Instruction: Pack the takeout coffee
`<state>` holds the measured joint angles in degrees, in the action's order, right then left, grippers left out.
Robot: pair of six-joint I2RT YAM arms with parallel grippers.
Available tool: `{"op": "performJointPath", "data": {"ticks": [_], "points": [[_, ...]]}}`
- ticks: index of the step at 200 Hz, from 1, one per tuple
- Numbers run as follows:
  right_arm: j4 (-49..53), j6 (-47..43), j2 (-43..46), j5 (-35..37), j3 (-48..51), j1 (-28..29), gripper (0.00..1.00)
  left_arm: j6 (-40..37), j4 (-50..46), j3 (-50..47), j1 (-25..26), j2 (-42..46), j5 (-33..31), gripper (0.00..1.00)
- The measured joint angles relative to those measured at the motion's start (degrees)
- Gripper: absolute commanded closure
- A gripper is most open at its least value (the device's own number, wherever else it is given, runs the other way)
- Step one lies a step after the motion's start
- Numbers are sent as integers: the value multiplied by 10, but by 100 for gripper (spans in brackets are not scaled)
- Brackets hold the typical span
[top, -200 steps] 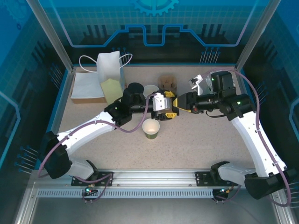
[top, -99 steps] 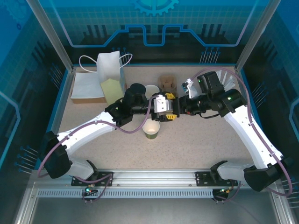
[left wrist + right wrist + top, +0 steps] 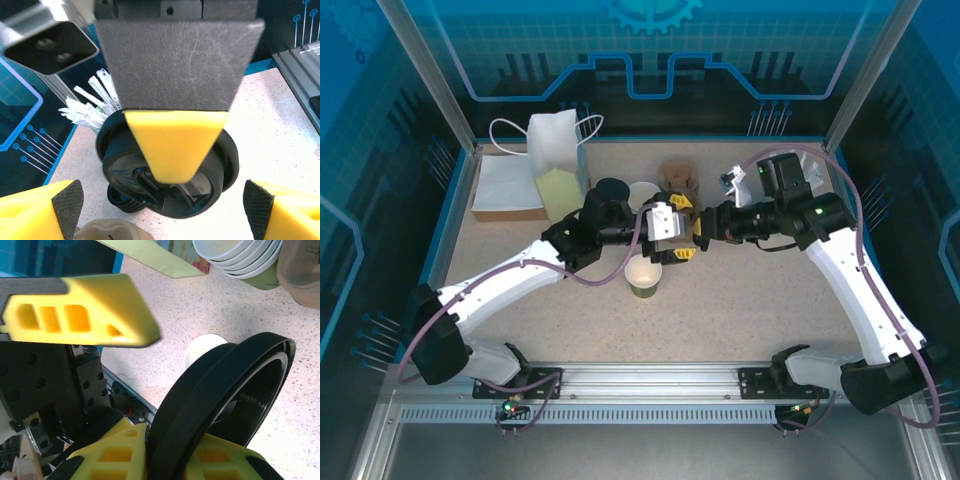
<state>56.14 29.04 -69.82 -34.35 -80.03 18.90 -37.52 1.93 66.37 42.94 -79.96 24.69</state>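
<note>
Near: takeout coffee (image 3: 643, 275) upright, open-topped, on table (image 3: 750, 310) | Mid: left end effector (image 3: 682, 228) spread wide, holding nothing; right end effector (image 3: 703, 230) clamped on rim of black lid (image 3: 225, 385), between left's fingers (image 3: 35, 212) | Far: brown carrier (image 3: 678, 178) behind, apart from cup.

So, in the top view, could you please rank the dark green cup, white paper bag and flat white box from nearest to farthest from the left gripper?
1. Dark green cup: on the left gripper's near side.
2. White paper bag: back left.
3. Flat white box: far left, beside the bag.
</note>
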Motion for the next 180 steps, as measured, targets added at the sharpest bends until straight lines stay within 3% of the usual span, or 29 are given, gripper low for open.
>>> {"op": "performJointPath", "data": {"ticks": [101,180], "points": [[-59,-24,36,-219,53,-59,82,2,1,-1,-8,14,45,9],[-58,-49,38,-262,53,-59,82,16,5,-1,-8,12,79,15]]}}
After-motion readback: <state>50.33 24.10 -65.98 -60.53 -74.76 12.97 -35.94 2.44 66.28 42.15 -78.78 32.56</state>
